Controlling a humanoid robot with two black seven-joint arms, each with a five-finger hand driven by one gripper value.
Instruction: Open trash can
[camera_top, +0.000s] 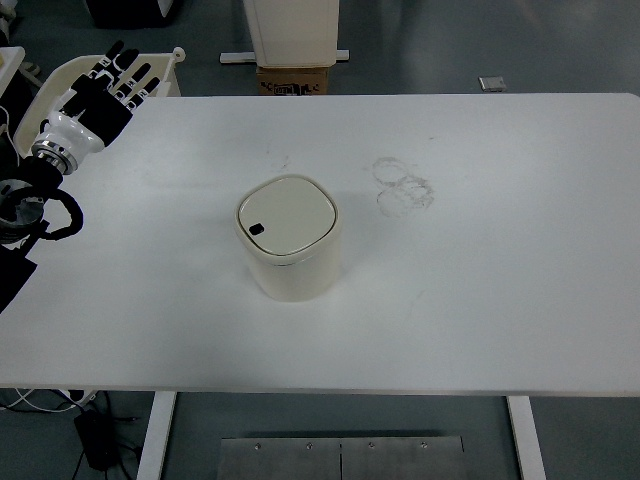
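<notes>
Approach step, not yet begun in earnest. Left hand (110, 85) raised over the table's (500, 300) far left corner, fingers spread and relaxed, grasping nothing. Trash can (289, 238) well apart from the hand, to its right and nearer the robot, upright, lid (285, 217) closed, small dark button (256, 228) on the hand's side. Next, probably: reaching across and pressing that button.

Left hand (108, 88): black palm and black fingers (130, 80) with white segments at the joints; glossy white shell at the wrist (68, 128), ending in a ribbed silver ring; forearm (20, 200) dark, wrapped by looping black cables (60, 215) near the picture's left edge.
</notes>
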